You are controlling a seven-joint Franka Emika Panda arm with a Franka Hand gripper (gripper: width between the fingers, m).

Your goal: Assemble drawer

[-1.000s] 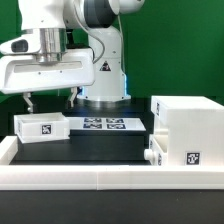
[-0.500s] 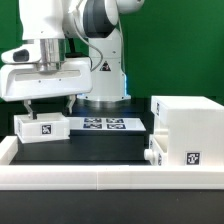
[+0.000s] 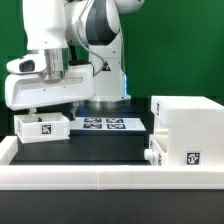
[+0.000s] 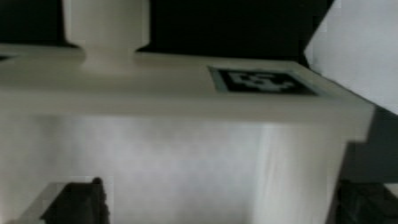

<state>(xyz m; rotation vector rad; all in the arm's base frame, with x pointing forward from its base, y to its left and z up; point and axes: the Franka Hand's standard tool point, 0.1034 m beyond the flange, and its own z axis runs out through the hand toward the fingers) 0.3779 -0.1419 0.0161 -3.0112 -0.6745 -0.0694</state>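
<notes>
1. Hand is spread wide and holds nothing. It hangs low over the small tray box at the exterior view's left, one finger inside it, the other outside its right wall.
2. In the wrist view, the hand shows two dark fingertips flanking the tray box's right wall. Whether they touch its walls cannot be told.
3. The tray box is white plastic and sits on the black desk, behind the front rail. A round knob sticks out from one face.
4. A square black-and-white tag is on top of the tray box. It shows a pattern only, no readable text. A different tag, on the front face, shows in the exterior view.
5. The large white cube-like shell stands at the exterior view's right, well apart from the tray box. Its own tag is on the front face, low.
6. A second small white part with knob-like bumps sits against the shell's side toward the exterior view's left. It is too small to tell more.
7. The marker board lies flat between the tray box and the shell, in front of the arm base. It carries several square tags.
8. A black triangle warning sticker is on the arm base; its symbol is not legible.
9. A low white rail edges the front of the desk.
</notes>
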